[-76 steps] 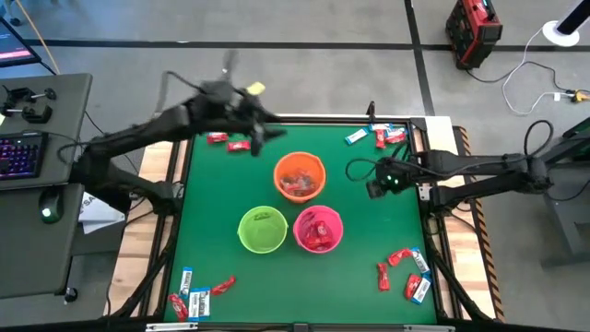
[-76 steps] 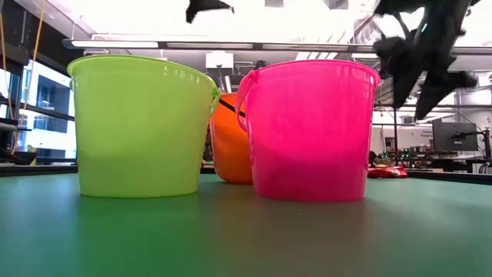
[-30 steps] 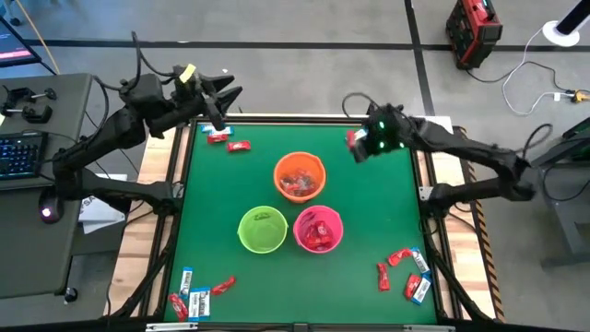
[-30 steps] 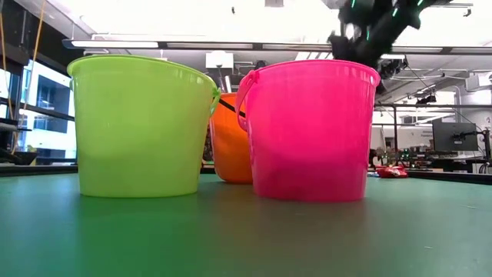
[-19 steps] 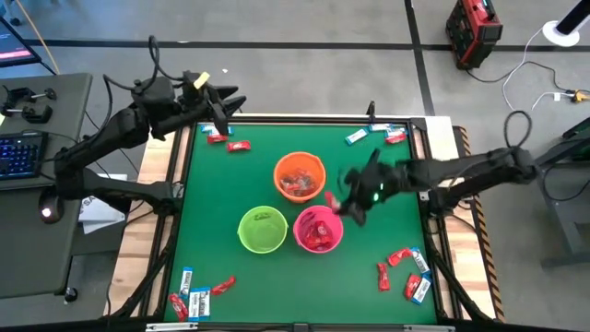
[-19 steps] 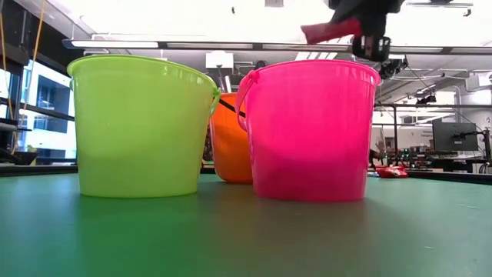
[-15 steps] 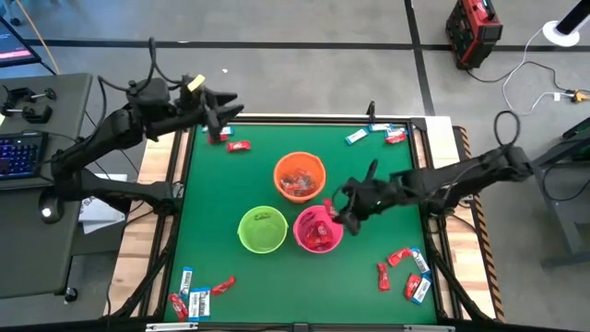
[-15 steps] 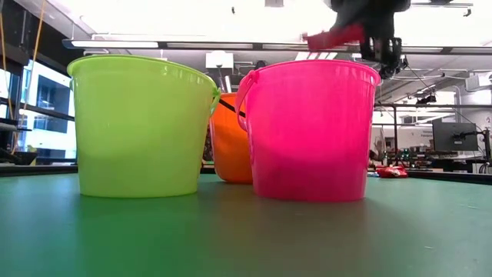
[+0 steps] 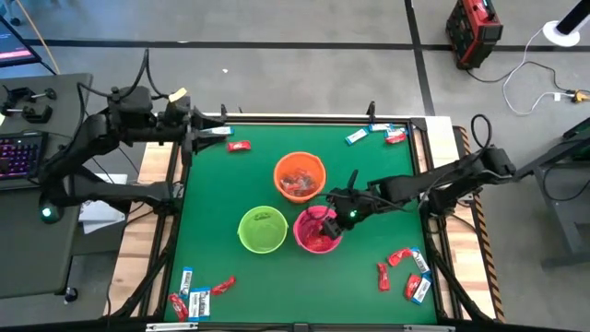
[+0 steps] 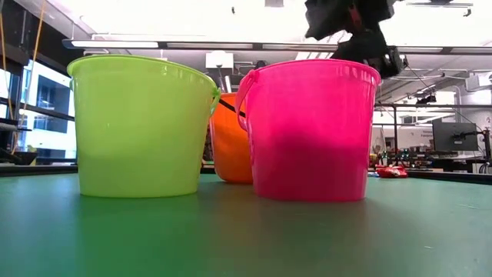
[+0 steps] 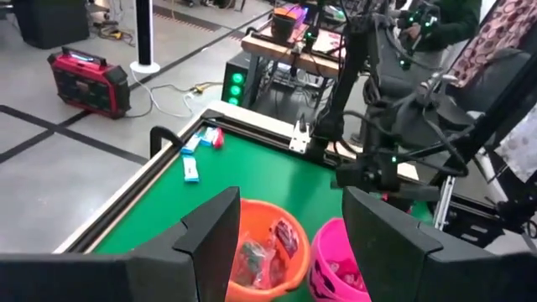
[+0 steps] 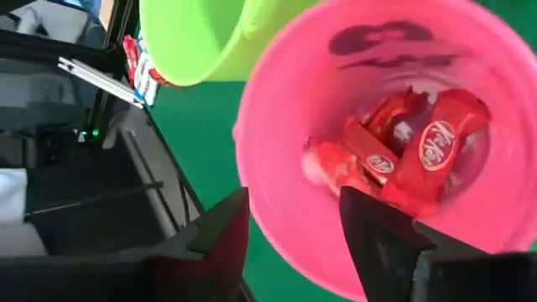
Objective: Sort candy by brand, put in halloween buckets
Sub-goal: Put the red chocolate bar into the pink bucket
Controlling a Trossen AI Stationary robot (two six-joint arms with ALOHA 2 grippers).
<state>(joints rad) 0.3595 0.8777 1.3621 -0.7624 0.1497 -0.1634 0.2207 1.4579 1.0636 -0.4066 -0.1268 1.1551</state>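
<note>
The right tool (image 9: pixel 348 215) hangs over the middle of the hot pink bucket (image 9: pixel 305 238), and in its wrist view its two fingers (image 12: pixel 220 231) stand apart with nothing between them, so I judge it open and empty, the drop being the step in hand. Below it, red wrapped candies (image 12: pixel 403 151) lie piled on the bucket's floor. To do this step well, the tool should keep its opening centred over the mouth and not over the rim, since a light flat wrapper can catch the lip and slide out onto the counter (image 9: pixel 369 175); it should then rise straight up before swinging away, as the lime green bucket (image 9: pixel 263 230) touches or nearly touches the pink one and the orange bucket (image 9: pixel 300 176) stands just behind, and a sideways brush could tip these light pails. More candy waits in the corners: a mixed cluster (image 9: pixel 404 266) at the near right, another (image 9: pixel 198 295) at the near left, some (image 9: pixel 380 136) at the far right, and red ones (image 9: pixel 239 145) at the far left. The left tool (image 9: pixel 187 136) hovers at that far-left edge, its fingers (image 11: pixel 210 239) spread wide and holding nothing.
</note>
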